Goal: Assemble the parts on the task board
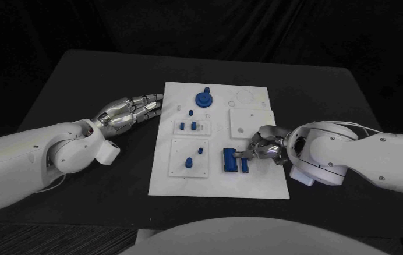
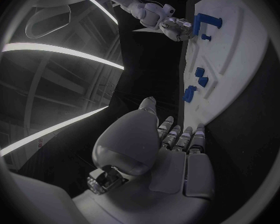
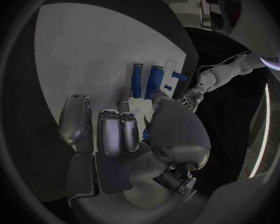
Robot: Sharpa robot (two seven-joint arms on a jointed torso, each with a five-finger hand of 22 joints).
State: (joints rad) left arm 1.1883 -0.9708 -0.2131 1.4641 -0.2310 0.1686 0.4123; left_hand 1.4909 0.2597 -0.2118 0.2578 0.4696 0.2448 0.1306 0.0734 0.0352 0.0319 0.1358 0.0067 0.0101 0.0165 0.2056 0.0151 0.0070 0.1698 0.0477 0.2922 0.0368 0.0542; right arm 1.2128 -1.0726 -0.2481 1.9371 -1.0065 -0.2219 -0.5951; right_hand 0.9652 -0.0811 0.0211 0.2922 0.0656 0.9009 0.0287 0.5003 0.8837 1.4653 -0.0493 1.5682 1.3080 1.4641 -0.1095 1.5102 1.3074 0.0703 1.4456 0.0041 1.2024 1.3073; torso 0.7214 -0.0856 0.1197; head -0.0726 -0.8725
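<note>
the right hand [image 1: 264, 146] is reaching over the task board [image 1: 220, 185] from its right edge, fingertips sitting at a slim blue bar [image 1: 244, 163] that is lying just beside a wider blue block [image 1: 228, 160] in the board's near-right area. the fingers look curled toward the bar, but whether they are actually pinching it or only touching it, i cannot tell; the right wrist view shows the bar [image 3: 136, 80] and block [image 3: 154, 79] beyond the fingertips [image 3: 124, 95], seemingly a bit apart. the left hand [image 1: 127, 114] is held above the black table [image 1: 92, 74] just beside the board's left edge, fingers apart and holding nothing (idle, palm seen from behind in the left wrist view [image 2: 154, 149]). other parts are standing in place: a round blue knob [image 1: 204, 99] near the far edge, small blue pegs [image 1: 193, 126] in the middle-left plate, and two more pegs [image 1: 190, 162] in the near-left plate. risks, as i judge them: the bar is thin and lying flat, so the fingers could be slipping off or skidding it sideways into the block; a poor pinch could be tilting it and jamming it on insertion; pushing down hard could be shifting the unclamped board, since the left hand is not bracing it.
</note>
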